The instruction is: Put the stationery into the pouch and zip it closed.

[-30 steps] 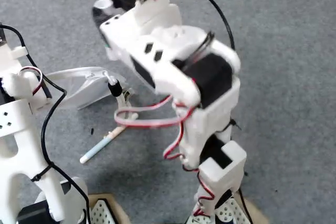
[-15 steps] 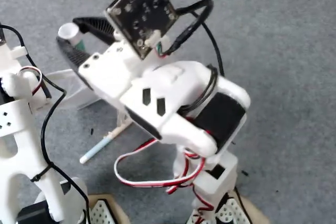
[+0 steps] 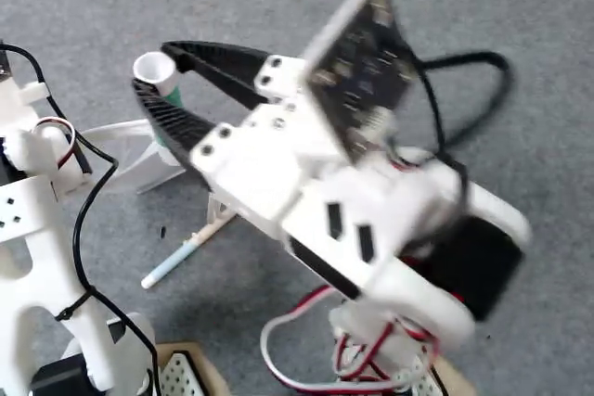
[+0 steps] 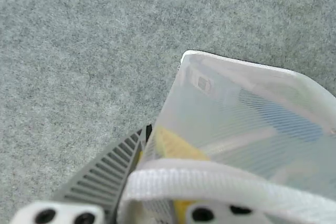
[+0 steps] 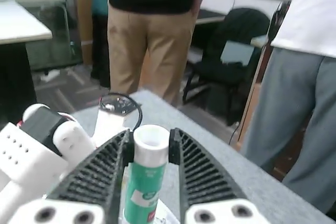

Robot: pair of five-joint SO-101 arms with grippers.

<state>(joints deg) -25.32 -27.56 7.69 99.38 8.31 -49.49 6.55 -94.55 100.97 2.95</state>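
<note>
Glue stick (image 5: 147, 182) stands upright, clamped in your right gripper (image 3: 154, 70) above the table (image 3: 520, 90). The pouch (image 3: 139, 150) lies just beside and lower, toward your left gripper (image 4: 149, 148), which pinches its edge.

An office, going by the black desk chair (image 5: 218, 32) and white desk (image 5: 21, 22) behind.
</note>
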